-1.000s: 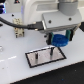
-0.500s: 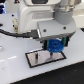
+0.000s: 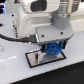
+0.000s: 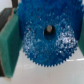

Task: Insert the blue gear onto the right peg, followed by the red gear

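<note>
White bench (image 3: 12, 70), bearing one grey black-edged plate (image 3: 33, 59). Blue gear (image 3: 52, 49) is held clamped in the gripper (image 3: 51, 49), low over the plate. Wrist view: a light grey peg (image 4: 49, 30) is seen in the gear's centre hole.

A bulky white arm housing (image 3: 31, 22) with grey joint sections is seen in the exterior view. A black cable (image 3: 11, 37) is routed along it. The claw (image 3: 51, 44) is carried on a light grey block; teal finger pads (image 4: 9, 42) are fitted.
</note>
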